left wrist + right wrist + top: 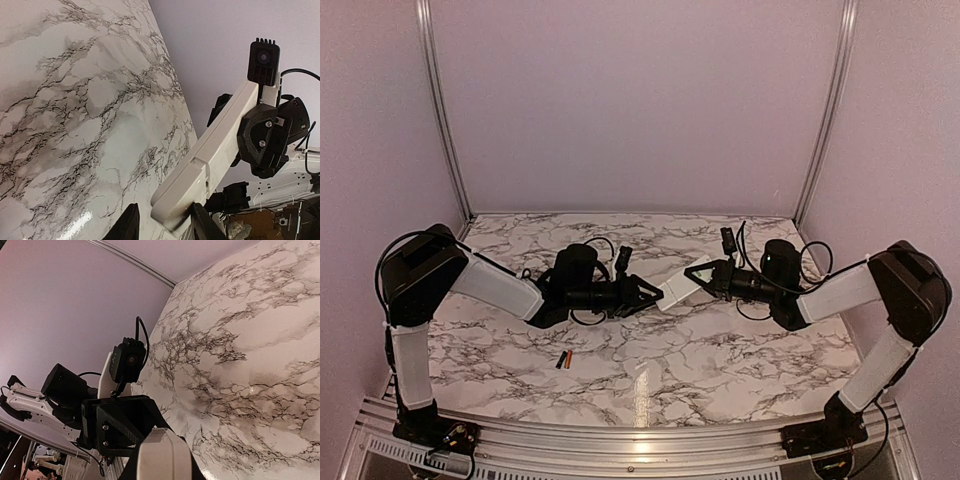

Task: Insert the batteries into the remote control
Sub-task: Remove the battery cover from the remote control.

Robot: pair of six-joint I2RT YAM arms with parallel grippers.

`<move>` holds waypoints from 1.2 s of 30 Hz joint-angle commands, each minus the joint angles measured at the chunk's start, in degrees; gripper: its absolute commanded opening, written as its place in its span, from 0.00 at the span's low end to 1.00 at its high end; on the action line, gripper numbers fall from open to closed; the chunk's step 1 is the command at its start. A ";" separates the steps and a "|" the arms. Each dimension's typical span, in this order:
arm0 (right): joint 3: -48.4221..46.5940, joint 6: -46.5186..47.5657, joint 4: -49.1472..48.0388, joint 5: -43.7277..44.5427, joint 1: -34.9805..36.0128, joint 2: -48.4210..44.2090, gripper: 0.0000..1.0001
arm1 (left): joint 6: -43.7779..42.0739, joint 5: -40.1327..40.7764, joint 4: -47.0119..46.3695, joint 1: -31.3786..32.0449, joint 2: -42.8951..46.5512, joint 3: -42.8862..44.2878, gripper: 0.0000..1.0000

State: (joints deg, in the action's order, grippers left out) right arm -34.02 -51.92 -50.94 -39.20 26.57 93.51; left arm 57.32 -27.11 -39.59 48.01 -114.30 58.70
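The white remote control hangs in the air between my two grippers, above the marble table. My right gripper is shut on its right end; in the right wrist view the remote fills the jaws. My left gripper is open around the remote's left end. In the left wrist view the remote lies between my fingers, against the right one and with a gap to the left one. The two batteries, one dark and one orange-red, lie side by side on the table near the front, left of centre.
The marble table is walled by pale panels at the back and sides, with metal posts in the back corners. A metal rail runs along the near edge by the arm bases.
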 commanded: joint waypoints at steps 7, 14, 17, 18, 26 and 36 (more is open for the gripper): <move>-2.01 1.28 1.05 0.37 -0.29 -1.16 0.00 | -0.76 2.53 3.88 -1.25 -0.64 -0.27 0.41; -2.18 -0.02 -0.45 -0.68 -0.23 -0.15 0.00 | -0.06 -0.01 -0.14 -1.16 -1.71 0.57 0.48; -2.25 0.06 -0.40 -0.61 -0.29 0.08 0.00 | -0.26 -0.51 -0.69 -1.04 -1.56 0.88 0.39; -2.30 0.04 -0.38 -0.61 -0.24 0.16 0.00 | -0.42 -0.56 -0.89 -0.94 -1.42 0.83 0.36; -2.92 1.02 1.09 -0.05 -0.44 0.60 0.00 | -0.71 -2.09 -4.09 -0.18 0.06 -0.37 0.26; -4.54 4.50 7.07 3.01 -0.64 0.18 0.00 | -0.10 -2.12 -5.33 -0.19 0.66 -1.13 0.08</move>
State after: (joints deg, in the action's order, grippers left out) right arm -35.81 -50.54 -47.29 -39.35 26.11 93.49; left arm 57.67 -28.03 -42.59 47.16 -114.52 58.06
